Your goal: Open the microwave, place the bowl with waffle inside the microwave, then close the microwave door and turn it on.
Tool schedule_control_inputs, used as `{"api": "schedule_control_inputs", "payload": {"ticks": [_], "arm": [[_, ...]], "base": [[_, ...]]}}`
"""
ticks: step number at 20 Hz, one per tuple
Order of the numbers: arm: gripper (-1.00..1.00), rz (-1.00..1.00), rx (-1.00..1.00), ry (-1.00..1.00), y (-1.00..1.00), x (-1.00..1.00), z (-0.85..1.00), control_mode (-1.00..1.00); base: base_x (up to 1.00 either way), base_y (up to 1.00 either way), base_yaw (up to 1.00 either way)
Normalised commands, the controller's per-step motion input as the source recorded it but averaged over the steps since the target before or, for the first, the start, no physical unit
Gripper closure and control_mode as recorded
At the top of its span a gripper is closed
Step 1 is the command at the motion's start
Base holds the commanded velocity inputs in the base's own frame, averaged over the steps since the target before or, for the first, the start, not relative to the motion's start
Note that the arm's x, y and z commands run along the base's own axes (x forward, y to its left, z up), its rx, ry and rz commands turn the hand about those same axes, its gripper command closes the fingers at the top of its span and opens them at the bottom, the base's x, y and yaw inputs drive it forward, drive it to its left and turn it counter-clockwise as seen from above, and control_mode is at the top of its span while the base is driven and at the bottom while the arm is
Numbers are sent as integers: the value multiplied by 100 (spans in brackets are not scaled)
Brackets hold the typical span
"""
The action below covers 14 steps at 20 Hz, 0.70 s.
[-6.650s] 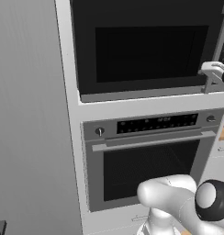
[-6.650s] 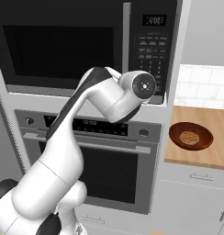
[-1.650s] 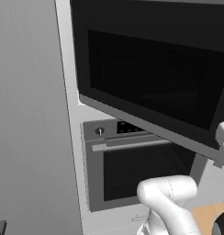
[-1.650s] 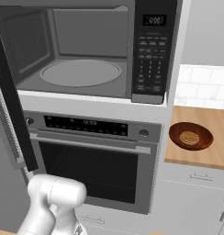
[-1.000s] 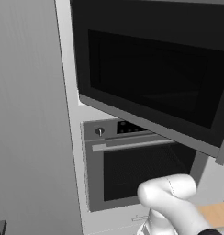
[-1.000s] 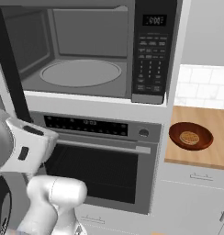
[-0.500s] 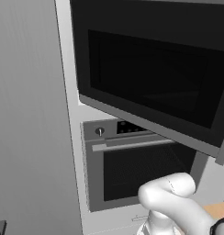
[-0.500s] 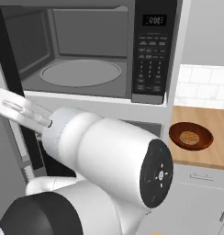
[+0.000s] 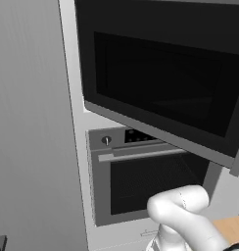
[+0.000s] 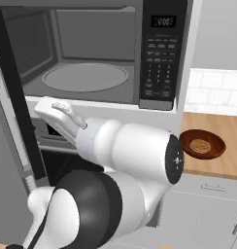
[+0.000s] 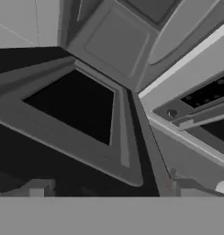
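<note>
The microwave (image 10: 91,53) stands open, showing its grey cavity and round turntable (image 10: 85,77), with the dark button panel (image 10: 161,53) on its right. The microwave door (image 9: 160,83) is swung out wide; its black edge (image 10: 16,97) runs down the left of the right base view and its grey bar handle (image 9: 238,158) hangs at the free end. The brown bowl (image 10: 202,144) with the waffle (image 10: 201,145) rests on the wooden counter to the right. My gripper (image 11: 109,190) is open and empty, facing the door's inner window (image 11: 72,103). My white hand (image 10: 55,111) hovers below the cavity's front edge.
A stainless oven (image 9: 141,181) with a horizontal handle sits below the microwave. A tall grey cabinet panel (image 9: 28,127) fills the left. The wooden counter (image 10: 217,155) lies right of the oven, backed by white tiles. My bulky arm (image 10: 125,165) crosses in front of the oven.
My hand has drawn back rightward from the door's edge and the elbow has swung lower. The door stays wide open and the bowl has not moved.
</note>
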Motion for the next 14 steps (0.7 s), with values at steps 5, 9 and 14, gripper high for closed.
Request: {"api": "schedule_control_inputs", "payload": {"ticks": [5,9,14], "arm": [[-100,12,8,27,-3,84,-46,-100],[-100,18,4,23,32,49,-44,-100],[-100,19,9,2,36,-12,-1,-100]], "base": [[0,0,0],[0,0,0],[0,0,0]]}}
